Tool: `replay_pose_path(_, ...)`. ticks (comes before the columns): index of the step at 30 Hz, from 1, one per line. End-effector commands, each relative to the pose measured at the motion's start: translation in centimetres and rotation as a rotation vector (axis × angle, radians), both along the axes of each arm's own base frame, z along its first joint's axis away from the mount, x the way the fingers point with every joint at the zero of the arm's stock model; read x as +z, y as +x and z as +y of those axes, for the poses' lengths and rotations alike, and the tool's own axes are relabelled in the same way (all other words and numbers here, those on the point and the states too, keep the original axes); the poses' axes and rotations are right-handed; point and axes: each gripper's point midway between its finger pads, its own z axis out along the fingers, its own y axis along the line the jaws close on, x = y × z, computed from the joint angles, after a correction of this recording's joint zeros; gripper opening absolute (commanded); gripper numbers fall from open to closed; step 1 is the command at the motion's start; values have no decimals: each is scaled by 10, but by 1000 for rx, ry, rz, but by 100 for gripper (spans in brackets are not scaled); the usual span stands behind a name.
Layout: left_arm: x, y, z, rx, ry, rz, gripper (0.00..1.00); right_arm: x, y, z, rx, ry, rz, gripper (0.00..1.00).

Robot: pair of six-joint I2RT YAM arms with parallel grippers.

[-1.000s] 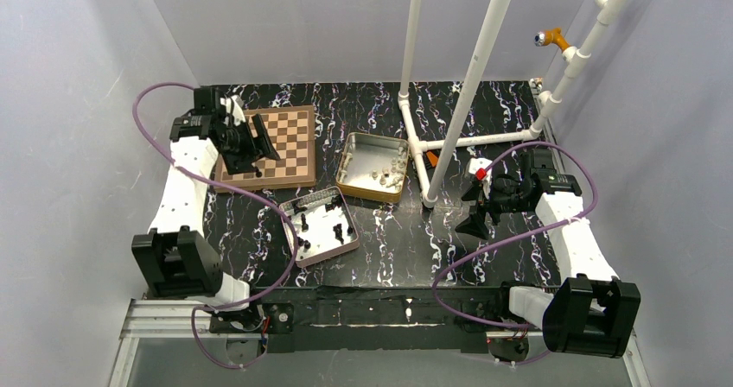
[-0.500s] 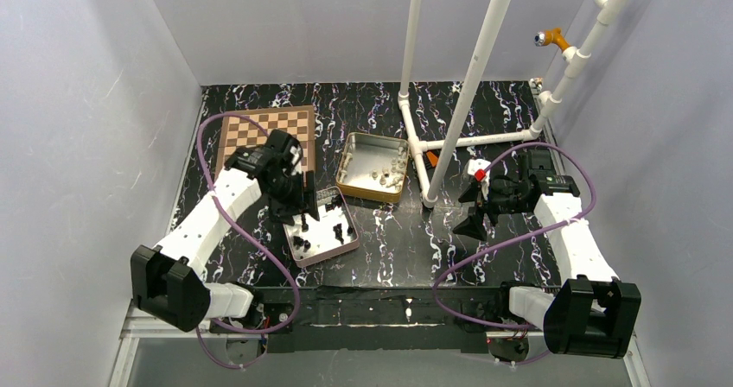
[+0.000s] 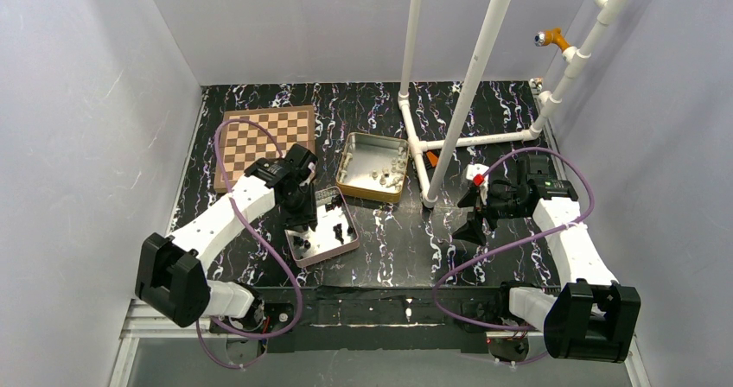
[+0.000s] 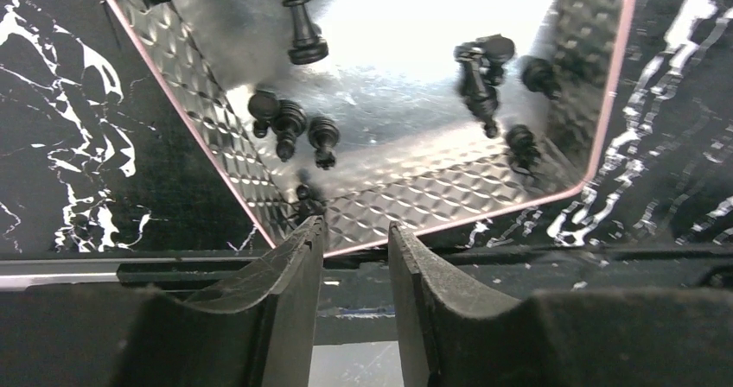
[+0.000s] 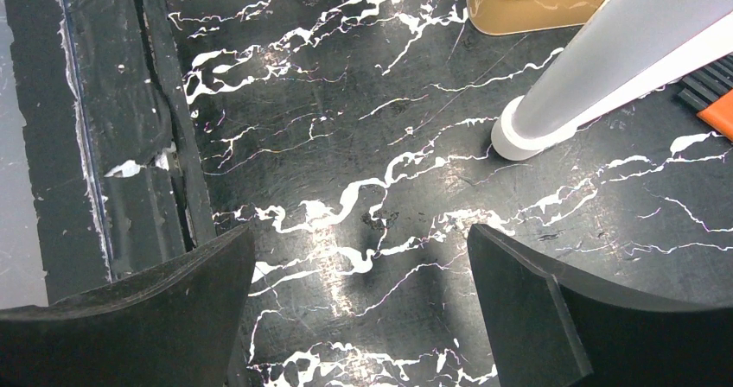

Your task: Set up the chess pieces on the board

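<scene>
The board (image 3: 264, 136) lies at the back left, and my left arm crosses its near right corner. Several black chess pieces (image 4: 302, 24) stand or lie in a pink-rimmed metal tin (image 3: 346, 247) just in front of the board. My left gripper (image 3: 304, 217) hangs over that tin's near left part. In the left wrist view its jaws (image 4: 354, 227) are open by a narrow gap, with nothing between them, just short of the tin's rim (image 4: 484, 223). My right gripper (image 3: 471, 223) is wide open over bare marbled tabletop (image 5: 359, 231).
A gold-sided tin (image 3: 367, 193) holding a few pale pieces sits right of the board. A white pipe frame (image 3: 471, 76) rises mid-table; its foot (image 5: 527, 136) is close ahead of my right gripper. An orange tool (image 5: 713, 102) lies by it.
My left arm has swung from the board's near left side over to the pink-rimmed tin, and its jaws have narrowed. The right arm has barely shifted.
</scene>
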Motion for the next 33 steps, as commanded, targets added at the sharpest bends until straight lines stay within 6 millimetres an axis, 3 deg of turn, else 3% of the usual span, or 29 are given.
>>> replay_pose_path(1, -17, -1, 16, 12, 101, 7, 31, 4, -1, 3, 12, 19, -28, 100)
replay_pose_path(20, -44, 11, 30, -7, 216, 15, 23, 3, -2, 4, 13, 17, -24, 100)
replay_pose_path(33, -52, 3, 33, 0, 228, 45, 22, 3, 0, 4, 10, 18, -22, 100)
